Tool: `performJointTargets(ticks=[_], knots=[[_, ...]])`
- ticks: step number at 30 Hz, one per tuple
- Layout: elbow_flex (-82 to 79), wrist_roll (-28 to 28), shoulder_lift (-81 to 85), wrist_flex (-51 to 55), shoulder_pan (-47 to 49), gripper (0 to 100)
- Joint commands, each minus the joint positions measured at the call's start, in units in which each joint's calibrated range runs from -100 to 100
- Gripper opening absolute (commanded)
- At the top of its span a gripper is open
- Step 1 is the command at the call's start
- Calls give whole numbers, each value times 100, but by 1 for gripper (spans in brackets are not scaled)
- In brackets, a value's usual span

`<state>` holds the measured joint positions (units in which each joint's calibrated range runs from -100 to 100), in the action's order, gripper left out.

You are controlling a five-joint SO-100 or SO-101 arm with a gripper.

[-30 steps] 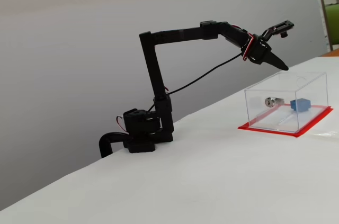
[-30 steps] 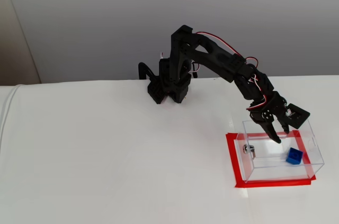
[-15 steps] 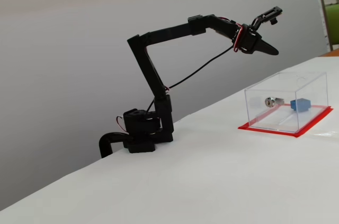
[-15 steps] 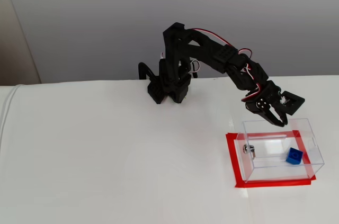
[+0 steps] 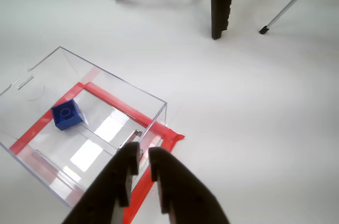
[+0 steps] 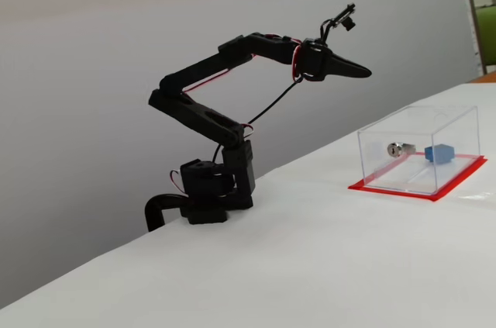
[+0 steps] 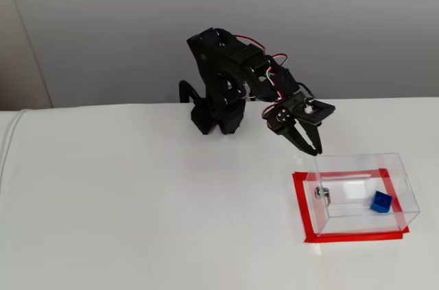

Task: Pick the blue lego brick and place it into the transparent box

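The blue lego brick lies inside the transparent box, on its floor near one end; it also shows in both fixed views. The box stands on a red tape outline, with a silver lock on one wall. My gripper hangs in the air above and beside the lock end of the box. Its jaws are nearly together and hold nothing.
Black stand legs and a thin silver leg stand on the white table beyond the box in the wrist view. The arm's base is clamped at the table's far edge.
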<state>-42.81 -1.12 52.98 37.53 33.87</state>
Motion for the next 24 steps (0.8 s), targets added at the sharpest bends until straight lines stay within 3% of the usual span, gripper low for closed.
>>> performJointTargets(ticks=[1,14,24], knots=[[-367,65,807,33,-514,2],[-1669,13,2368,33,-2511,2],[-3468,13,3785,24,-3087,2]])
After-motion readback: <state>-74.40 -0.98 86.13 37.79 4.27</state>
